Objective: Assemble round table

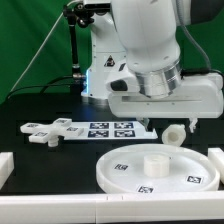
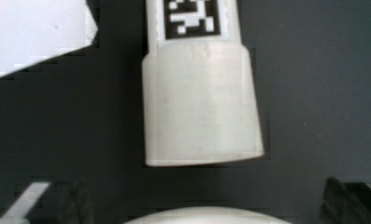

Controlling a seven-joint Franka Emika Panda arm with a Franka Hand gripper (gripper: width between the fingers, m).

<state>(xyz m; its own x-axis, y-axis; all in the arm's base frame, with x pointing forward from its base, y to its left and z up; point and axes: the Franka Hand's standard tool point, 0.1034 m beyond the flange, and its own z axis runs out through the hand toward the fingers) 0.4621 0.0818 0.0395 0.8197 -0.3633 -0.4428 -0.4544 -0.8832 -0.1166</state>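
- Fingertips [image 2: 29,200]: two dark, blunt tips at opposite edges of the wrist view. The gripper [image 2: 196,199] is spread wide with nothing clasped between its jaws.
- Pale rounded edge [image 2: 207,215]: it lies between the two tips. It is blurred, and its identity cannot be told.
- Cylinder leg [image 2: 200,100]: smooth, matte white plastic with straight sides. It lies on its side just ahead of the tips, on the midline between them and touching neither. In the exterior view the leg [image 1: 172,132] rests at the right of centre, directly beneath the arm's hand.
- Tag [image 2: 191,18]: a black-and-white square pattern on the end of the leg farthest from the fingers.
- Table [image 2: 315,60]: a flat, black, matte surface that carries every part.
- Marker board [image 1: 110,128]: a thin white sheet printed with black tags, just left of the leg in the exterior view.
- Cross-shaped base [image 1: 50,130]: white and flat-armed with small tags, at the exterior view's left, beside the board.
- Round disc [image 1: 118,160]: a large, rimmed white disc with a raised central socket and tags on its face, in the exterior view's lower centre. It is apart from the leg.
- White blocks [image 1: 5,166]: plain slabs at the lower left and lower right edges.
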